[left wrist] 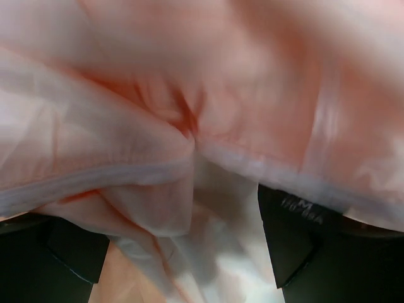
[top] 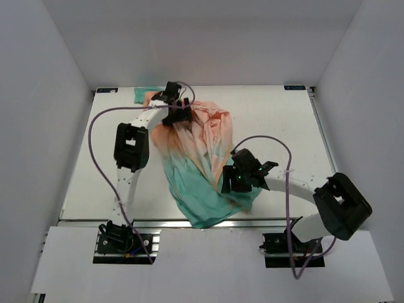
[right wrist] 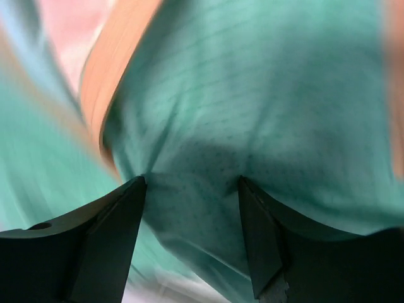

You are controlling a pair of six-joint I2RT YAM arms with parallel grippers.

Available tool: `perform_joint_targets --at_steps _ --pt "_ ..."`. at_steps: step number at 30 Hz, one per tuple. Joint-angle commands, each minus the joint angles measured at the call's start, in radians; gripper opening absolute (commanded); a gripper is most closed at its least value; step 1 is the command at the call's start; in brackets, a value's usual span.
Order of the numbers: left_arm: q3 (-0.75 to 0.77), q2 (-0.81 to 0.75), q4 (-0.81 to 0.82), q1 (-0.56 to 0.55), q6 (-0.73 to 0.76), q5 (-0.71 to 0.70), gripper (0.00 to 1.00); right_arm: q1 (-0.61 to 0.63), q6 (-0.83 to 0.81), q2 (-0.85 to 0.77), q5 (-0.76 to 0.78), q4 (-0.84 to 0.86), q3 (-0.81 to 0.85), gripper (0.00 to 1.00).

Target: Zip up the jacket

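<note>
At the near edge of the tabletop (top: 271, 120), the teal-green lower part of the jacket (top: 196, 158) lies crumpled, its hem reaching almost to the front rim between the two arm bases. The right hand (top: 226, 183) comes in from the right and sits low on this teal cloth, on the jacket's right side. In the right wrist view, the right hand (right wrist: 192, 183) has its fingers (right wrist: 107, 233) spread, with a bulge of teal fabric between the tips. The tips touch the cloth, but the picture does not show a firm pinch. An orange strip (right wrist: 120, 57) runs along the fabric just beyond the left finger.

Farther back the jacket fades to peach-orange and heaps up in loose folds left of the tabletop's middle. The left hand (top: 183, 112) reaches over the far left end of that heap. In the left wrist view, the left hand (left wrist: 183, 214) has its fingers (left wrist: 290, 233) spread wide, with crinkled peach cloth filling the gap and draped over both tips, not squeezed.
</note>
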Motion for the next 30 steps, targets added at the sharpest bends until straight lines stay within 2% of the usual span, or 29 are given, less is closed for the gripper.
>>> perform_joint_targets --at_steps 1,2,4,6,8,10,11,13,14,16,17,21,22,25,26,30 --pt "0.280 0.189 -0.041 -0.004 0.126 0.100 0.98 0.132 0.115 -0.069 -0.081 -0.128 -0.069 0.67" --pt "0.456 0.222 -0.123 -0.004 0.161 0.112 0.98 0.129 0.106 -0.123 -0.071 -0.151 -0.053 0.68" --pt "0.501 0.192 -0.118 -0.004 0.209 0.140 0.98 0.117 0.076 -0.175 0.041 -0.200 0.028 0.70" --pt "0.365 0.097 -0.058 -0.004 0.236 0.140 0.98 0.100 0.021 -0.224 0.068 -0.194 0.088 0.72" --pt "0.209 -0.071 0.011 -0.004 0.250 0.123 0.98 0.069 -0.035 -0.226 0.066 -0.181 0.186 0.74" --pt "0.135 -0.173 0.023 -0.004 0.253 0.106 0.98 0.042 -0.062 -0.205 0.063 -0.173 0.247 0.74" --pt "0.102 -0.260 0.017 -0.004 0.252 0.099 0.98 0.005 -0.084 -0.176 0.049 -0.167 0.304 0.74" --pt "0.021 -0.337 -0.024 -0.004 0.232 0.073 0.98 -0.039 -0.101 -0.148 0.031 -0.144 0.344 0.74" --pt "-0.017 -0.419 -0.026 -0.004 0.218 0.063 0.98 -0.102 -0.108 -0.117 0.019 -0.119 0.367 0.74" --pt "-0.166 -0.503 0.012 -0.004 0.198 0.066 0.98 -0.173 -0.113 -0.074 -0.058 -0.081 0.405 0.74" --pt "-0.212 -0.541 0.020 -0.004 0.182 0.083 0.98 -0.225 -0.118 -0.018 -0.048 -0.076 0.427 0.74" --pt "-0.451 -0.758 0.065 -0.004 0.068 0.105 0.98 -0.296 -0.145 0.149 0.060 -0.095 0.595 0.73" --pt "-0.575 -0.797 0.109 -0.004 0.024 0.123 0.98 -0.325 -0.151 0.232 0.049 -0.126 0.632 0.73" --pt "-0.746 -0.906 0.169 -0.006 -0.033 0.183 0.98 -0.353 -0.177 0.353 0.022 -0.144 0.759 0.70" --pt "-0.828 -0.923 0.168 -0.007 -0.039 0.225 0.98 -0.357 -0.196 0.430 0.019 -0.148 0.792 0.69" --pt "-0.969 -0.972 0.129 -0.010 -0.070 0.231 0.98 -0.359 -0.220 0.596 0.019 -0.157 0.936 0.65"
